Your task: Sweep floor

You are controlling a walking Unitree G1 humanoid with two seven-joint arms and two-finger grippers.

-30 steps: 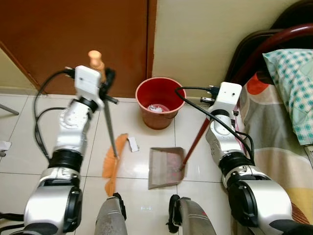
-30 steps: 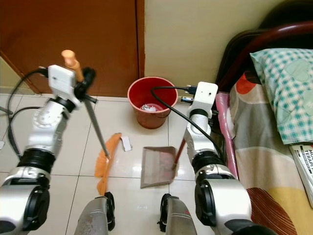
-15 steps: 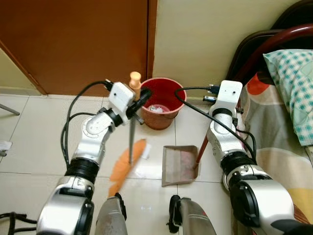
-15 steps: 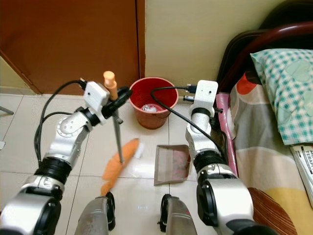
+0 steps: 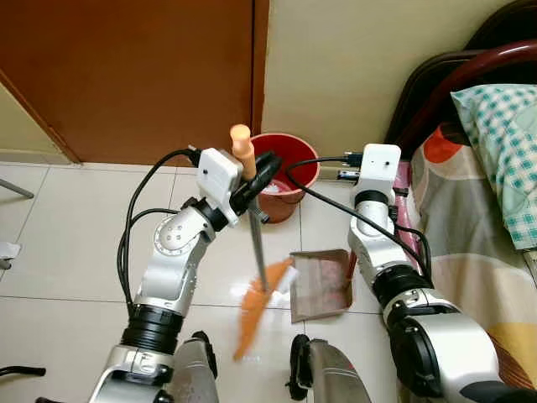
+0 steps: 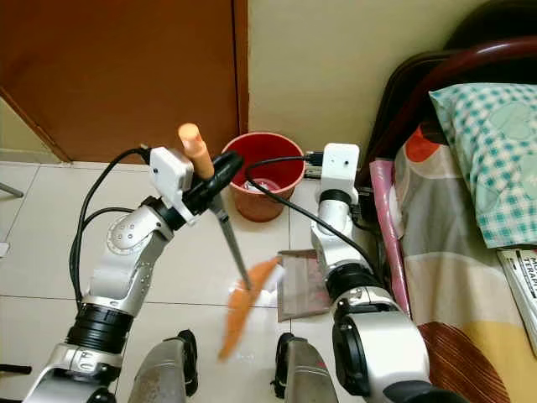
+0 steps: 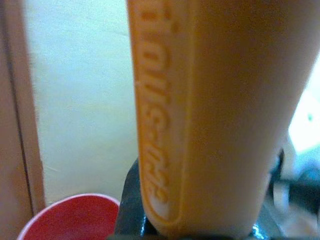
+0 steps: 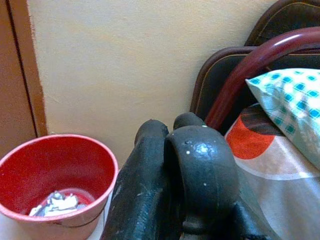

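- The broom [image 5: 260,290] had swung over to the dustpan [image 5: 321,285].
- The left gripper [image 5: 256,172] squeezed the broom.
- The right gripper [image 8: 175,170] looked closed; its hold was hidden.

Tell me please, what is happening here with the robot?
The robot is sweeping the tiled floor. Its left gripper is closed on the orange handle of the broom, whose orange bristles lie at the open edge of the dustpan. The right arm reaches down toward the dustpan; the right gripper appears closed, presumably on its handle. A white scrap of paper sits between bristles and dustpan. The red bucket, with some white litter inside, stands by the wall just behind.
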